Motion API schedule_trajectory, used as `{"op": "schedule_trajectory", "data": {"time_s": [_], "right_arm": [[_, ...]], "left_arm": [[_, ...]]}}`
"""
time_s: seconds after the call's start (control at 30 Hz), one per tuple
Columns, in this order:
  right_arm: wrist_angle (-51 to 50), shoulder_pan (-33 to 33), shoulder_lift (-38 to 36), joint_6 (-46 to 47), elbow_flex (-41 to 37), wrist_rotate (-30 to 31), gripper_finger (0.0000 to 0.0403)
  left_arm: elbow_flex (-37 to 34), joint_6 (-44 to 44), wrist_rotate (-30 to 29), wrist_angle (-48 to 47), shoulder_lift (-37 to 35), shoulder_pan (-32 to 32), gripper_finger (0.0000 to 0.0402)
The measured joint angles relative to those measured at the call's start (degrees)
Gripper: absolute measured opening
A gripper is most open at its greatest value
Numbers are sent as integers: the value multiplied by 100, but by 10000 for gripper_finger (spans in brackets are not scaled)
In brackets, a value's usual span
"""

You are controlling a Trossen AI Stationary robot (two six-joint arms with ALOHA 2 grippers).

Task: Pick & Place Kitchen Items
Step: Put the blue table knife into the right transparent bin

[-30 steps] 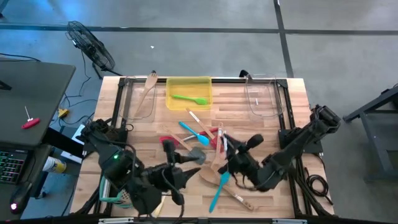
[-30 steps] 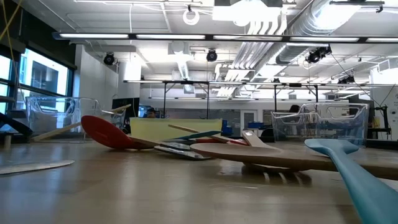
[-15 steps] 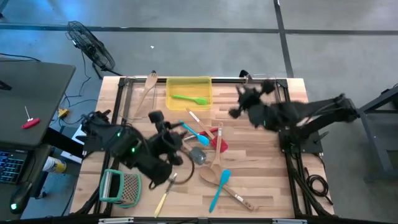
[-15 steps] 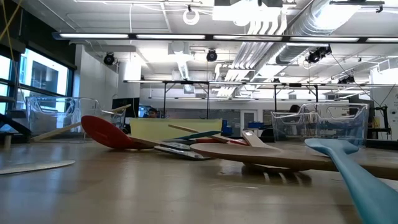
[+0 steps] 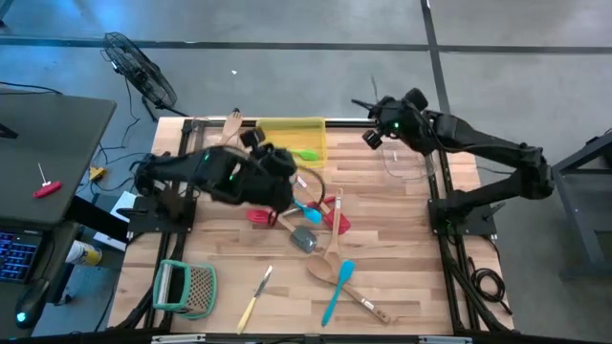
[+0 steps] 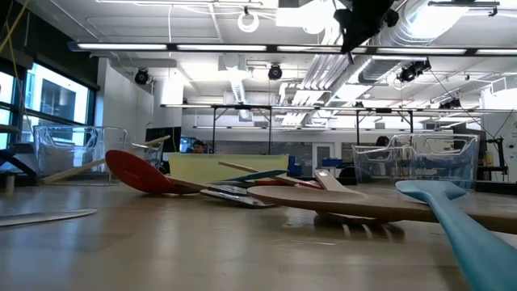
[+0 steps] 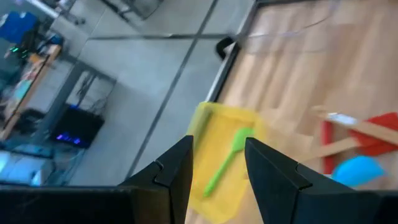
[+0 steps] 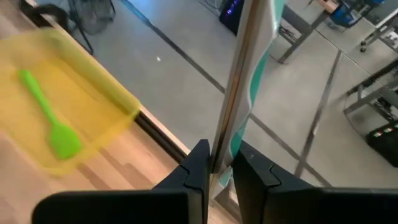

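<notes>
My right gripper (image 5: pixel 381 117) hangs high over the table's far edge, between the yellow bin (image 5: pixel 277 129) and a clear bin (image 5: pixel 404 158). It is shut on a slim metal-and-teal utensil (image 8: pixel 239 74) and also shows at the top of the low view (image 6: pixel 363 20). My left gripper (image 7: pixel 217 168) is open and holds nothing, above the table just short of the yellow bin, where a green spatula (image 5: pixel 304 153) lies. Loose kitchen items lie in a heap mid-table: a red spatula (image 5: pixel 337 218), a grey spatula (image 5: pixel 304 239), a blue spatula (image 5: pixel 338 285) and wooden spoons (image 5: pixel 330 272). My right gripper pinches one end of the utensil (image 8: pixel 219 149) between its two fingers. The rest of the utensil runs straight out ahead of the fingertips, metal on one side and teal on the other. It is lifted clear, high above the table's far edge.
A clear bin at the far left holds a wooden fork (image 5: pixel 229 129). A teal-framed tool (image 5: pixel 186 287) and a yellow-handled knife (image 5: pixel 253 301) lie near the front edge. Black rails run along the table's left and right sides.
My right gripper has swung from the heap near the front edge to the table's far edge, staying shut. My left gripper has gone from beside the heap toward the yellow bin, baring the teal-framed tool. The heap has kept still.
</notes>
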Motion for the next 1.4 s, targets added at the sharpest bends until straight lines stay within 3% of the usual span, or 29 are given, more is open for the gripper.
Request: {"op": "schedule_trajectory", "data": {"time_s": [0.1, 0.23, 0.4, 0.67, 0.83, 1.0, 1.4], "right_arm": [[-146, -502, 12, -192, 0, -282, 37], [-422, -1334, 73, -106, -7, -1200, 37], [-433, -2039, 82, -58, -385, -1898, 37], [-885, -2456, 84, 197, -1152, -2413, 37], [-1248, -2485, 84, 467, -1440, -2710, 37], [-1632, -2478, 167, 747, -1626, -3115, 37], [-2325, -2478, 973, 1018, -1775, -3137, 37]], "left_arm": [[0, 219, 90, 1, 2, 413, 141], [0, 466, 268, 0, 2, 983, 141], [0, 730, 585, 0, 6, 1695, 141], [-295, 759, 1156, 7, 9, 2570, 141], [-850, 759, 1373, 17, 9, 2732, 141], [-1425, 757, 1053, 289, 13, 2667, 141], [-1593, 606, 1010, 385, 13, 2403, 141]]}}
